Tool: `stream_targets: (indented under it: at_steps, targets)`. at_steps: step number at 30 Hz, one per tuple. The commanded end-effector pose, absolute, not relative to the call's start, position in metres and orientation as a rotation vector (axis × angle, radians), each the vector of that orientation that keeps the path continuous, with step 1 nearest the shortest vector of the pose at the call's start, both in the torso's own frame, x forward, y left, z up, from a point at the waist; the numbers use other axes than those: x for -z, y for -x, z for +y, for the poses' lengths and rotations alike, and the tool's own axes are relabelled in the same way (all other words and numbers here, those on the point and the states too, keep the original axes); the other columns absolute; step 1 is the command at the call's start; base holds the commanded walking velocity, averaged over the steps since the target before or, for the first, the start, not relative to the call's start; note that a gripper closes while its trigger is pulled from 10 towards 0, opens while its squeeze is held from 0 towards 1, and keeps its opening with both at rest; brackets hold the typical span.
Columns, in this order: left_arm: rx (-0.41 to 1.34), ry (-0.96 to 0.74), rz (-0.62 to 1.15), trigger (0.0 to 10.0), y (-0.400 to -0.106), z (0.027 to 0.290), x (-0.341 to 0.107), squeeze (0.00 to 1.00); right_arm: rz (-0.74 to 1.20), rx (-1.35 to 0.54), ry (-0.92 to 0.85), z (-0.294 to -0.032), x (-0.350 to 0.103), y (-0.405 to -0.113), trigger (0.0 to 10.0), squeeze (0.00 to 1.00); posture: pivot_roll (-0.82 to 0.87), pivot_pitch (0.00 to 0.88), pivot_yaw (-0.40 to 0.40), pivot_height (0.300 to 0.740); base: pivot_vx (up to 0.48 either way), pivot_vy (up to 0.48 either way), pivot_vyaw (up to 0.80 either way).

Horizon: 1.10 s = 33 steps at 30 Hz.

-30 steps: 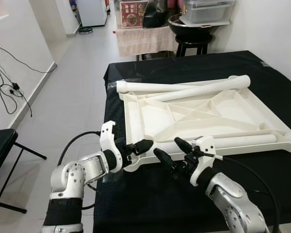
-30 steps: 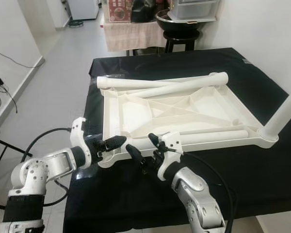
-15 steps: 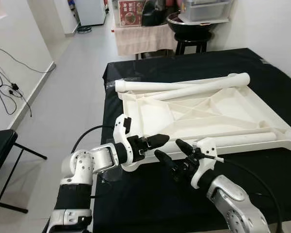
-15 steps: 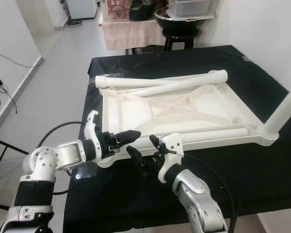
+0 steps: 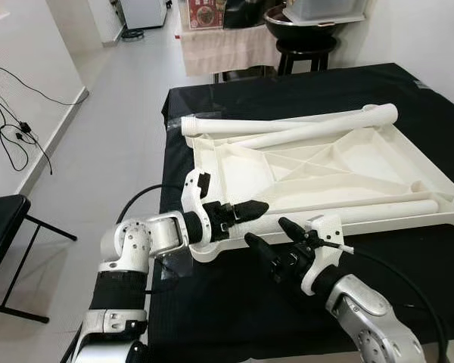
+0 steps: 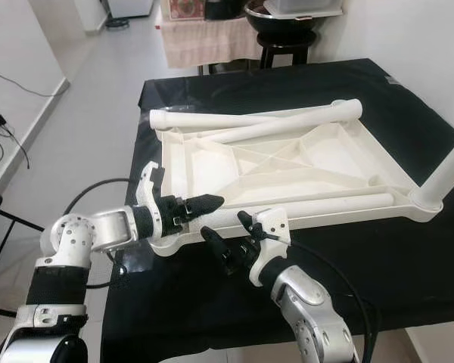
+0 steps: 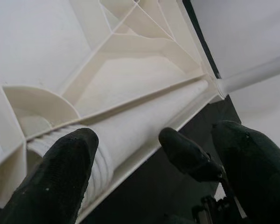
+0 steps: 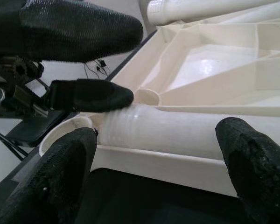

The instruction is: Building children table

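Nearest the table's (image 5: pixel 234 318) front edge, the right tool (image 5: pixel 276 243) hovers over the black cloth with its fingers apart, just short of the tabletop's (image 5: pixel 234 170) near rim. The white tabletop lies upside down, ribs showing, across the middle of the table, its near-left corner close to the table's left edge. A loose leg (image 5: pixel 340 214) lies along the inside of that near rim, its threaded end toward the corner socket (image 8: pixel 65 127).

The left tool (image 5: pixel 246 209) reaches in from the left at that same corner, fingers spread on either side of the leg's threaded end and not gripping it.

The step appears to be picking up this leg to seat it in the socket. To do it well, I judge one tool should close on the leg just past the thread, not on it, so the thread stays free to enter; the other should steady the rim so the tabletop does not slide toward the left edge.

Farther back, two more legs (image 5: pixel 287 125) lie crossed on the far rim, and one leg (image 6: pixel 446 174) already stands at the right corner.
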State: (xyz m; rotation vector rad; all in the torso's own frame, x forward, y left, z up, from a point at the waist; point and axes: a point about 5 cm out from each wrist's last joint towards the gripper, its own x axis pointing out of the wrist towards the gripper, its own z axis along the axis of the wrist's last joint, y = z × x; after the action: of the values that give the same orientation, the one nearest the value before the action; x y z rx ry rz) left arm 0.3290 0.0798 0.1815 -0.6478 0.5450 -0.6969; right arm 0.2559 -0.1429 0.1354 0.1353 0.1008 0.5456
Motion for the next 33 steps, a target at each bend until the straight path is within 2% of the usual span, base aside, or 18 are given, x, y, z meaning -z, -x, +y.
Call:
stream_targets:
  at_steps: [1,4,10,14,17,21,33]
  targets:
    - [0.603,0.623,0.626,10.0,-0.329,0.088,-0.164,0.0,0.106,-0.55,-0.152,-0.141,-0.136,-0.253,10.0,0.0,-0.11,0.128,0.059,0.74,0.0,0.0,0.0]
    - [0.557,0.627,0.57,10.0,-0.333,0.092,-0.17,0.0,0.106,-0.548,-0.153,-0.141,-0.136,-0.253,10.0,0.0,-0.11,0.127,0.059,0.74,0.0,0.0,0.0]
    - [0.557,0.644,0.583,10.0,-0.331,0.091,-0.169,0.0,0.108,-0.55,-0.152,-0.141,-0.137,-0.254,10.0,0.0,-0.11,0.126,0.056,0.74,0.0,0.0,0.0]
    - [0.602,0.681,0.616,10.0,-0.327,0.083,-0.167,0.0,0.109,-0.551,-0.149,-0.141,-0.137,-0.254,10.0,0.0,-0.11,0.126,0.057,0.74,0.0,0.0,0.0]
    - [0.706,0.75,0.62,10.0,-0.322,0.073,-0.175,0.0,0.109,-0.549,-0.15,-0.141,-0.137,-0.254,10.0,0.0,-0.11,0.126,0.059,0.74,0.0,0.0,0.0]
    - [0.748,0.745,0.635,10.0,-0.318,0.067,-0.178,0.0,0.11,-0.549,-0.15,-0.141,-0.137,-0.254,10.0,0.0,-0.11,0.126,0.062,0.74,0.0,0.0,0.0]
    - [0.682,0.697,0.724,10.0,-0.307,0.062,-0.165,0.0,0.114,-0.547,-0.158,-0.14,-0.137,-0.254,10.0,0.0,-0.11,0.126,0.063,0.74,0.0,0.0,0.0]
